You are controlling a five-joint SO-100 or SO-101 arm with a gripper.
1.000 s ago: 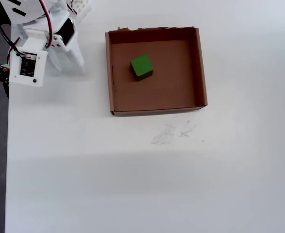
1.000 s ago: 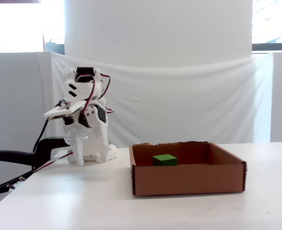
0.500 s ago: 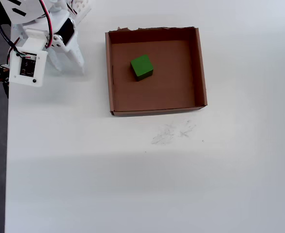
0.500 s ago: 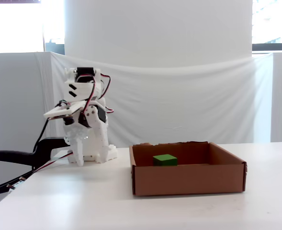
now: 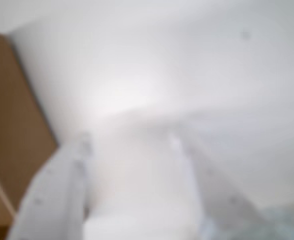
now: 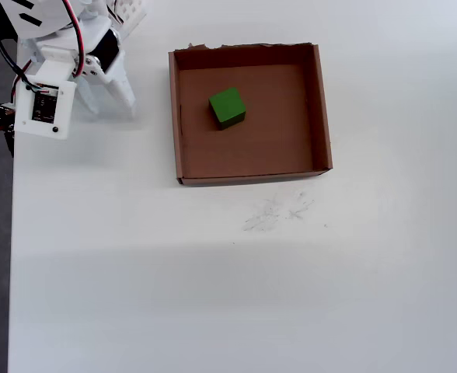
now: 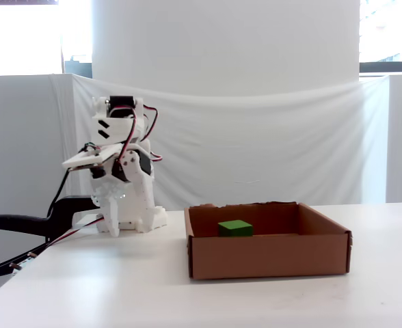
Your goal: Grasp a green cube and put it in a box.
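The green cube (image 6: 228, 107) lies inside the box (image 6: 250, 178), a shallow brown cardboard tray, in its upper-left part in the overhead view. The fixed view shows the cube (image 7: 235, 228) resting on the floor of the box (image 7: 269, 256) behind the front wall. The white arm is folded at the table's far left corner. Its gripper (image 6: 106, 105) points down at the table left of the box, well clear of the cube. In the blurred wrist view the gripper (image 5: 129, 142) is open, with only white table between its fingers and a corner of the box (image 5: 12, 125) at the left.
The arm's base with its red and black wires (image 7: 122, 198) stands left of the box. A black clamp (image 7: 23, 224) and the table's left edge (image 6: 11, 233) lie beside it. Faint pencil scribbles (image 6: 275, 211) mark the white table below the box.
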